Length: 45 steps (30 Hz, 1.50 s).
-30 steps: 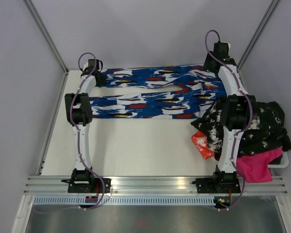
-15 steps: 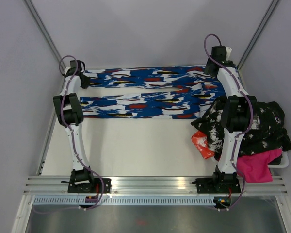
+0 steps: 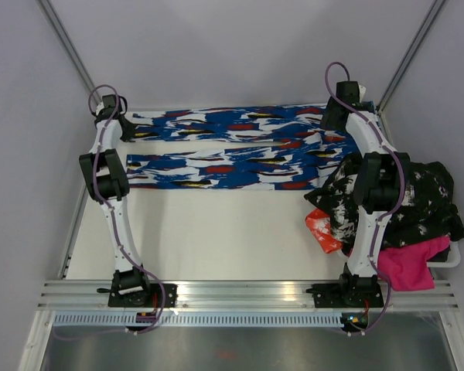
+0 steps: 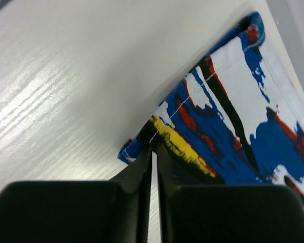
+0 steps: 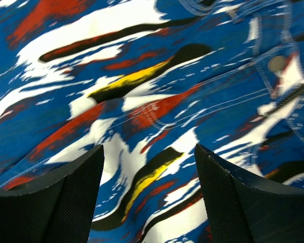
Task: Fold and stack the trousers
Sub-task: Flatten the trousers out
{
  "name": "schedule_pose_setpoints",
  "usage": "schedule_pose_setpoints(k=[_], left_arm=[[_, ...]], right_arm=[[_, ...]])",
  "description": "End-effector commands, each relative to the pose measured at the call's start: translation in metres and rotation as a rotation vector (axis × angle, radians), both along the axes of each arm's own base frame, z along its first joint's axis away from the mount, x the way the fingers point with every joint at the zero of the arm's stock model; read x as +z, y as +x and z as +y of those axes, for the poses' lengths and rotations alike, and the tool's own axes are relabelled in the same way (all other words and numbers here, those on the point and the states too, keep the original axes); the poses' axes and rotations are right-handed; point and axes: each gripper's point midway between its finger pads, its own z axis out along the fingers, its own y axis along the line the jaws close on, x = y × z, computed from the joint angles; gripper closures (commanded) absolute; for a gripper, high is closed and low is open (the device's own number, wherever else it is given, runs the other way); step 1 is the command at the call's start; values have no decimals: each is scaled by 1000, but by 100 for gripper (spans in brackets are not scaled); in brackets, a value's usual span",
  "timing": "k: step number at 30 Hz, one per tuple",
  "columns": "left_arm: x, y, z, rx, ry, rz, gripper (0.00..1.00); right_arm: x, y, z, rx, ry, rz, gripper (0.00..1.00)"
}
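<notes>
Royal-blue splash-print fabric trousers (image 3: 232, 151) spread lengthwise along far side of white bench (image 3: 216, 232); left arm stretched to far-left corner, left fingers (image 4: 138, 174) pinching leg hem; right fingers (image 5: 66, 202) gaping wide over waistband end

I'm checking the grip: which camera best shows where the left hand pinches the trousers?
Left wrist: close up, the left hand pinches a hem corner of the trousers. Top external shows it small, at the far leg's end; right wrist misses it.
</notes>
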Motion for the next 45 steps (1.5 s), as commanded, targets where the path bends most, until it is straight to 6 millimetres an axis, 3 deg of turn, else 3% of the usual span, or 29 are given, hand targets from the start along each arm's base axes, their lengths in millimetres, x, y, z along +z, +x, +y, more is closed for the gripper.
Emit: schedule_pose_setpoints(k=[1,2,3,4,5,6,9,10,15,18,20,24,29,34,40,45], left_arm=[[96,5,-2,-181,127,-151,84],[132,-1,-5,-213,173,-194,78],[144,-5,-13,-231,196,-205,66],[159,-23,-15,-235,225,-202,62],[139,-29,-18,-244,222,-161,56],[145,-46,-24,-253,234,-159,44],[154,-80,-30,-248,240,-137,36],[137,-94,-35,-270,225,-88,35],[99,-155,-66,-452,179,58,28],[78,-175,-77,-549,176,81,25],[72,-178,-75,-562,189,94,24],[52,-177,-76,-583,172,127,24],[14,-175,-78,-575,128,182,25],[-5,-176,-77,-559,109,209,29],[-13,-177,-70,-533,108,229,53],[-22,-181,-66,-498,75,236,83]], right_arm=[[31,13,14,54,61,-115,22],[28,13,18,70,77,-114,22],[31,16,19,79,81,-133,22],[31,15,23,91,95,-137,21],[30,15,24,96,99,-141,21],[36,17,24,107,96,-159,21],[46,16,25,139,79,-172,20],[49,16,26,145,77,-177,20],[57,15,29,173,77,-199,17],[53,16,32,175,98,-198,16],[55,17,34,175,110,-204,16],[60,17,32,163,104,-213,11],[71,10,21,118,64,-218,7],[74,0,5,43,14,-197,4],[57,-11,-26,-81,66,-160,2],[78,-19,-45,-105,14,-184,2]])
